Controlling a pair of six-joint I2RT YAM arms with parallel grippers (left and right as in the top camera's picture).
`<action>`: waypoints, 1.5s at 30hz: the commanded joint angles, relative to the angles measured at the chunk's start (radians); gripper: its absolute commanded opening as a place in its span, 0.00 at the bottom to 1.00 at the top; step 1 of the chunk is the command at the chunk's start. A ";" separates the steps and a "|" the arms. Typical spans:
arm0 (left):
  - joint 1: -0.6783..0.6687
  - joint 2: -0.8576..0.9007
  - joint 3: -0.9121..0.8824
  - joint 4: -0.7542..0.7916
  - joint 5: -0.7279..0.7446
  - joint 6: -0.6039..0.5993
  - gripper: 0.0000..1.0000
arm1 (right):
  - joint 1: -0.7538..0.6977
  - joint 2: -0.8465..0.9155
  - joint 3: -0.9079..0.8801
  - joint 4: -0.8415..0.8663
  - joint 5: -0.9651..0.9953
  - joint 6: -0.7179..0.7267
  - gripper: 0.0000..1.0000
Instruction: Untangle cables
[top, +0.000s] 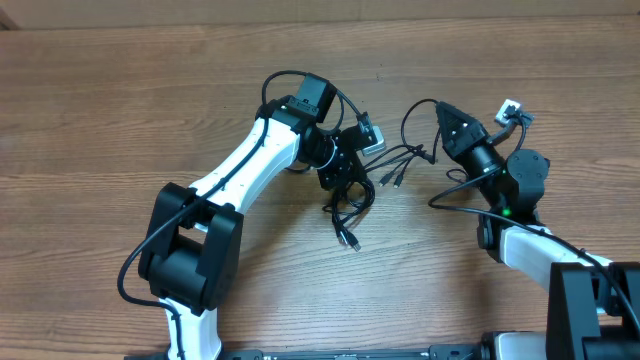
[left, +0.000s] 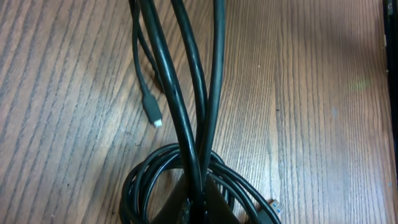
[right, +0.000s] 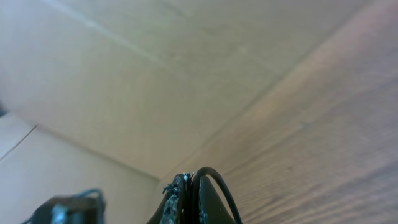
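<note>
In the overhead view, the cables are seen bunched at the centre of the table, with plug ends fanned out to the right and lower edge of the bunch. The left gripper is held above the bunch, and the right gripper is seen at upper right, a thin strand looped from its tip toward the bunch. In the left wrist view, the left gripper is shown at the bottom centre with its jaws pressed together on the cables, which are stretched up the frame above a coil; a silver-tipped plug is laid on the table at centre left. In the right wrist view, the right gripper is seen at the bottom edge, its jaws closed on a strand arched out to the right above the table.
</note>
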 joint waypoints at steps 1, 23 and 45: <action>-0.008 -0.010 -0.002 -0.012 0.017 0.005 0.04 | 0.003 0.006 0.014 -0.023 0.091 0.040 0.04; -0.011 -0.004 -0.002 0.170 0.027 -0.256 0.04 | 0.004 0.006 0.014 0.082 -0.036 0.025 0.04; -0.018 -0.004 -0.002 0.226 -0.034 -0.422 0.04 | 0.079 0.006 0.014 0.228 -0.024 -0.063 0.04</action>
